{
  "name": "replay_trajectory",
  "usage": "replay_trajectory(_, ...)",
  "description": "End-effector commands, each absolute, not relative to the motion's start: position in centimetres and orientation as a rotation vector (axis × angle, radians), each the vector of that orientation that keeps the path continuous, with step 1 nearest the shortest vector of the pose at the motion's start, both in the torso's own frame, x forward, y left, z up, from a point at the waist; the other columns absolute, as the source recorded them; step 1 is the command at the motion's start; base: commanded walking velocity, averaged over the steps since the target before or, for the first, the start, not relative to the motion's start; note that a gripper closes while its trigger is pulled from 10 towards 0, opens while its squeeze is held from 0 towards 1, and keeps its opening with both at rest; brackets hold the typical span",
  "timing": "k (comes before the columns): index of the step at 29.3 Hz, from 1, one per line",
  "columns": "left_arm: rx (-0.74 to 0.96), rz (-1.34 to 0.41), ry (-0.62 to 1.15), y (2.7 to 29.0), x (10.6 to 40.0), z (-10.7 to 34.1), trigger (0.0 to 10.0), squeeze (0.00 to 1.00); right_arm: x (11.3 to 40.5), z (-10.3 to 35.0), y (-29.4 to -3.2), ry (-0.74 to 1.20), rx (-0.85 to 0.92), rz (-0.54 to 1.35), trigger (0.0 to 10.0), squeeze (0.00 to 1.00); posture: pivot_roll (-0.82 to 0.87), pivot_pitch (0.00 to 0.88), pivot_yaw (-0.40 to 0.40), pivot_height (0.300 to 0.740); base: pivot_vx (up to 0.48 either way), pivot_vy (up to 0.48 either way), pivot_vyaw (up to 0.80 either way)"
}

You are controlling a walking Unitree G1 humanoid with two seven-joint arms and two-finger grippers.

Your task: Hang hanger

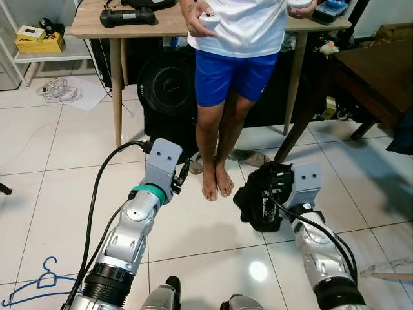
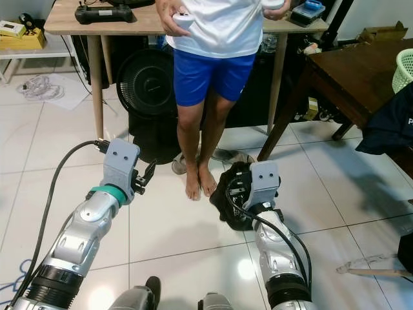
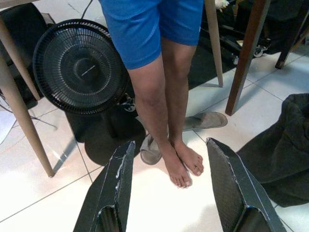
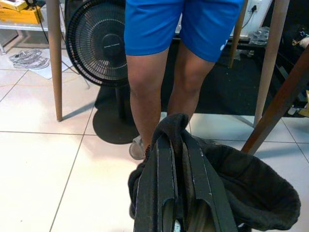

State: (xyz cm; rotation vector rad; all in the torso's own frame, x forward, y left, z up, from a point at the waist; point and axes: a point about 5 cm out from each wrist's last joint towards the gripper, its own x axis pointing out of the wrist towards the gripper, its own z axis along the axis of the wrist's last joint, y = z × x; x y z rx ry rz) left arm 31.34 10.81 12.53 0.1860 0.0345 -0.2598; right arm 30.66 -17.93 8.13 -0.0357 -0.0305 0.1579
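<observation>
Right hand (image 4: 181,193): fingers clenched on a bunch of black garment (image 4: 251,188), which hangs from it just above the white tiled floor (image 1: 51,148), beside the bare feet of a person (image 1: 222,71) in blue shorts. Left hand (image 3: 166,193): released, fingers well apart, grasping nothing, held out over the tiles toward the person's legs, with a black floor fan (image 3: 79,65) behind them under a wooden worktop (image 1: 129,24). Blue hanger (image 1: 40,284) lies flat on the floor, left of the left arm, apart from both hands.
</observation>
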Motion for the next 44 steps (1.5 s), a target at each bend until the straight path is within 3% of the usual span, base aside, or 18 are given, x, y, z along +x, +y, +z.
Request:
replay_trajectory(1,0.188,-0.261,0.048,10.8,31.23,12.13,10.0,0.0,30.72,8.36,-18.12,-0.052,-0.036,0.156,10.0,0.0,-0.05,0.054,0.012,0.74,0.0,0.0,0.0)
replay_trajectory(20,0.194,-0.238,0.041,11.18,31.62,12.07,10.0,0.0,30.83,8.27,-17.96,-0.046,-0.043,0.17,10.0,0.0,-0.06,0.048,0.01,0.74,0.0,0.0,0.0)
replay_trajectory(29,0.194,-0.237,0.037,11.15,31.66,12.19,10.0,0.0,30.78,8.2,-18.03,-0.045,-0.043,0.17,10.0,0.0,-0.06,0.047,0.011,0.74,0.0,-0.427,0.0)
replay_trajectory(44,0.191,-0.245,0.033,11.03,31.45,12.19,10.0,0.0,30.68,8.01,-17.9,-0.042,-0.041,0.17,10.0,0.0,-0.06,0.053,0.012,0.74,0.0,0.0,0.0)
